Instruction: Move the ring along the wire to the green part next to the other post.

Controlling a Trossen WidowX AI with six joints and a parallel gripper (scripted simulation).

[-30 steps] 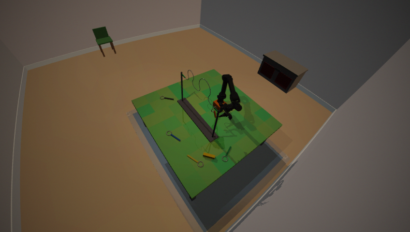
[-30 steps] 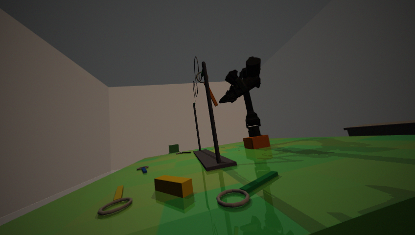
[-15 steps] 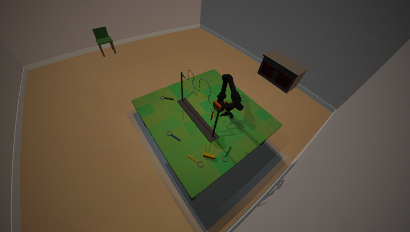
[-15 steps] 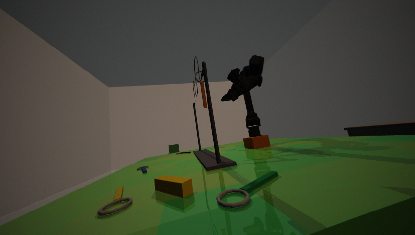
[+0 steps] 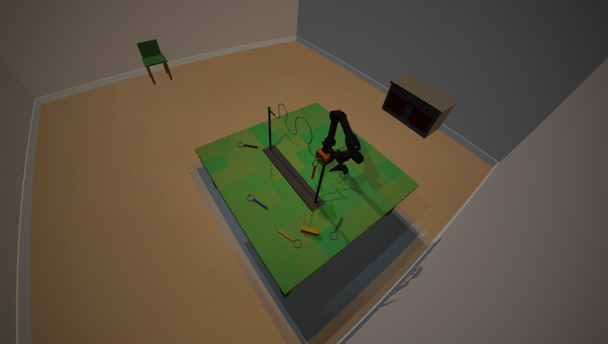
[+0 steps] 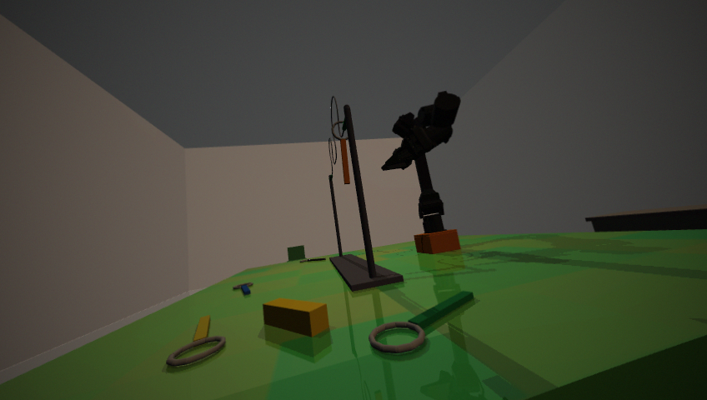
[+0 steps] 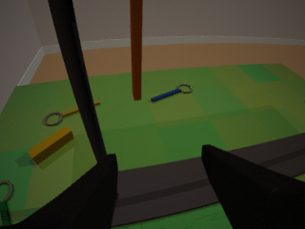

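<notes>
The ring (image 5: 313, 163) (image 6: 333, 131) hangs at the green part (image 6: 344, 126) of the wire (image 5: 302, 116) beside the near post (image 5: 319, 185) (image 6: 361, 197) (image 7: 78, 72). Its orange handle (image 5: 313, 171) (image 6: 345, 162) (image 7: 136, 52) hangs down almost straight. My gripper (image 5: 330, 170) (image 6: 383, 168) (image 7: 159, 156) is open and empty, on the robot-base side of the handle and apart from it. The other green part (image 5: 272, 112) is at the far post (image 5: 269, 130) (image 6: 335, 217). The ring is out of the wrist view; exact contact between ring and wire is too small to tell.
The dark stand base (image 5: 294, 176) (image 7: 157, 191) lies under the wire. A yellow block (image 5: 310, 230) (image 6: 295, 317) (image 7: 50, 144) and loose rings with blue (image 5: 260, 203), yellow (image 5: 286, 235), green (image 5: 338, 223) and black (image 5: 250, 146) handles lie on the table.
</notes>
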